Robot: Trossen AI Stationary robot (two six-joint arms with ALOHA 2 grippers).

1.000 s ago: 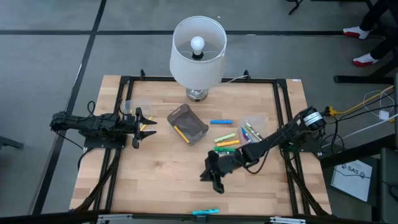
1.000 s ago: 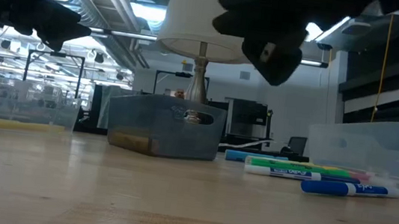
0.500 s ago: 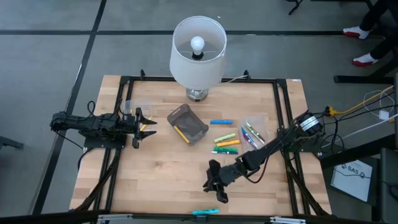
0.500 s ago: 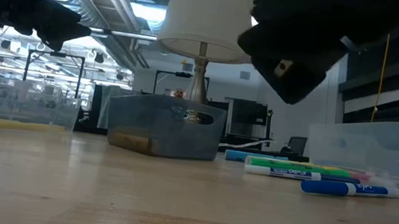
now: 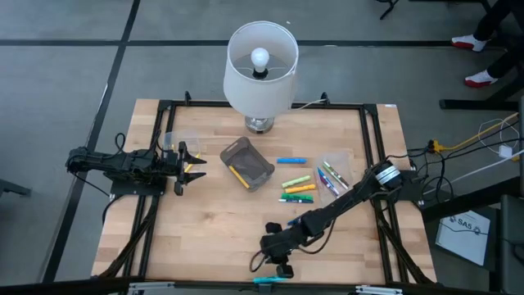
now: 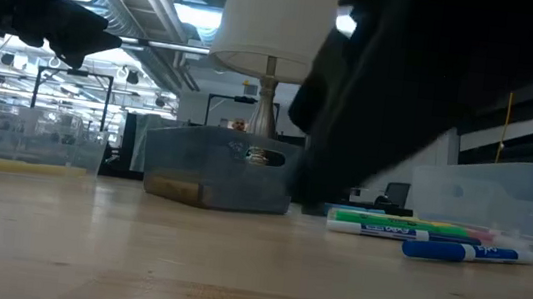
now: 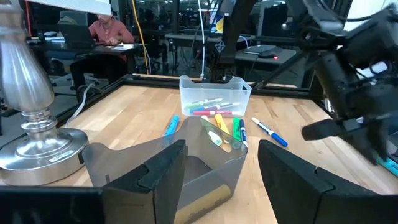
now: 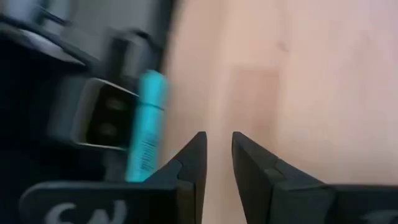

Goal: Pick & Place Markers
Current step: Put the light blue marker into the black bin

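Observation:
Several markers [image 5: 298, 185] lie flat on the wooden table, right of the grey bin [image 5: 247, 162], which holds a yellow one. In the low view they show as a row of markers [image 6: 409, 226]. A cyan marker [image 5: 270, 280] lies at the table's near edge and also shows in the right wrist view [image 8: 146, 134]. My right gripper [image 5: 280, 264] reaches out low just above and beside it, fingers [image 8: 186, 168] a little apart, touching nothing. My left gripper [image 5: 187, 161] waits open at the left, facing the grey bin [image 7: 205, 162].
A lamp [image 5: 260, 70] stands at the far edge. One clear bin [image 5: 334, 170] holds markers on the right, and another clear bin [image 5: 174, 141] stands by the left gripper. A black frame [image 5: 372, 147] rims the table. Bare wood lies at the near left.
My right arm has stretched out toward the table's near edge and come down, carrying its gripper from the table's middle to the cyan marker at the edge. In the low view it now fills the upper right.

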